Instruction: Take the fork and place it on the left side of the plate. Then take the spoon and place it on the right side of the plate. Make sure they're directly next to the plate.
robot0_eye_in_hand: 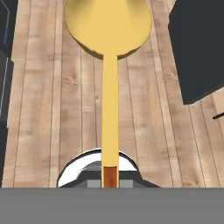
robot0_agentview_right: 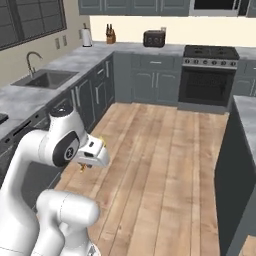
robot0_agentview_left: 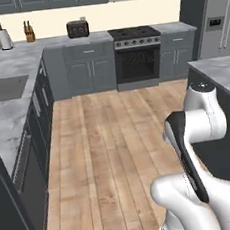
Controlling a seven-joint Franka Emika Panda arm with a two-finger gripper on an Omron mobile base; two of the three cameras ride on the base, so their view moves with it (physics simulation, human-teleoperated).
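In the hand view the spoon (robot0_eye_in_hand: 109, 65) ran straight up the middle, its thin yellow handle rising from 6 o'clock and its round bowl filling the 12 o'clock edge. The handle's lower end sat where the fingers meet, so the claw was clamped on the spoon, drawn in tight around the handle. Behind the spoon lay the wooden floor (robot0_eye_in_hand: 52, 109) (pale planks running up the picture), with a dark cabinet side (robot0_eye_in_hand: 197, 48) at 2 o'clock.

In the right base view the gripper (robot0_agentview_right: 86, 166) hung at about 8 o'clock, tucked under the white hand, with a small speck of yellow showing on either side of it. The arm stood folded up over the floor, well apart from the counters. The sink (robot0_agentview_right: 44, 79) sat at 10 o'clock in that view, the oven (robot0_agentview_right: 207, 82) at 1 o'clock, the toaster (robot0_agentview_right: 154, 38) near 12 o'clock.

In the left base view the oven (robot0_agentview_left: 137, 59) stood near 12 o'clock, and a grey island counter (robot0_agentview_left: 220, 73) at 3 o'clock.
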